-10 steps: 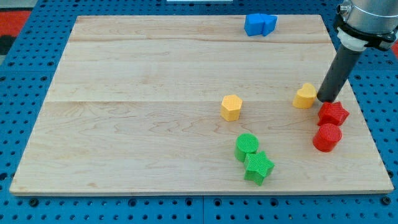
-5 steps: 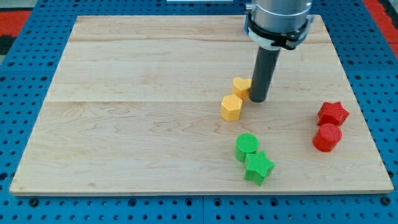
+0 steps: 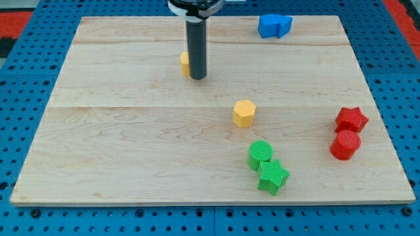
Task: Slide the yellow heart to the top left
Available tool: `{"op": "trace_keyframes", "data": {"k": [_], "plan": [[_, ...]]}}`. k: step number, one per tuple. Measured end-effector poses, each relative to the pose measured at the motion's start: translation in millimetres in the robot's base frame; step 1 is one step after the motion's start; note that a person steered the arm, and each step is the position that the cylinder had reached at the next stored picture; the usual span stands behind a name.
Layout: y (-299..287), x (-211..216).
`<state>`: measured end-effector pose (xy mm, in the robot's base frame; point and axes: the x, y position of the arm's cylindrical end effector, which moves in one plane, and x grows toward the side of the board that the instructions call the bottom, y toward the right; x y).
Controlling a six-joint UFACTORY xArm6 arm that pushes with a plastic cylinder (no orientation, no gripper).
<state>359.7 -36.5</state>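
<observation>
Pressed my tip (image 3: 197,77) against the right side of the yellow heart (image 3: 185,63) in the table's (image 3: 118,144) upper middle, mostly hidden behind the rod, heading and long axis unreadable; no jaws fitted, nothing held.

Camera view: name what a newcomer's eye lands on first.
The dark rod comes down from the view's top, and my tip presses against the yellow heart, mostly hidden behind it, left of centre in the upper board. Next come the blue blocks at the top edge and the red star at the right.
</observation>
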Motion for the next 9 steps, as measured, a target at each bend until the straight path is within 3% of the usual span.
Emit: {"op": "trace_keyframes", "data": {"k": [4, 6, 8, 9], "plan": [[-17, -83], [-67, -113], [-121, -121], [-67, -81]]}}
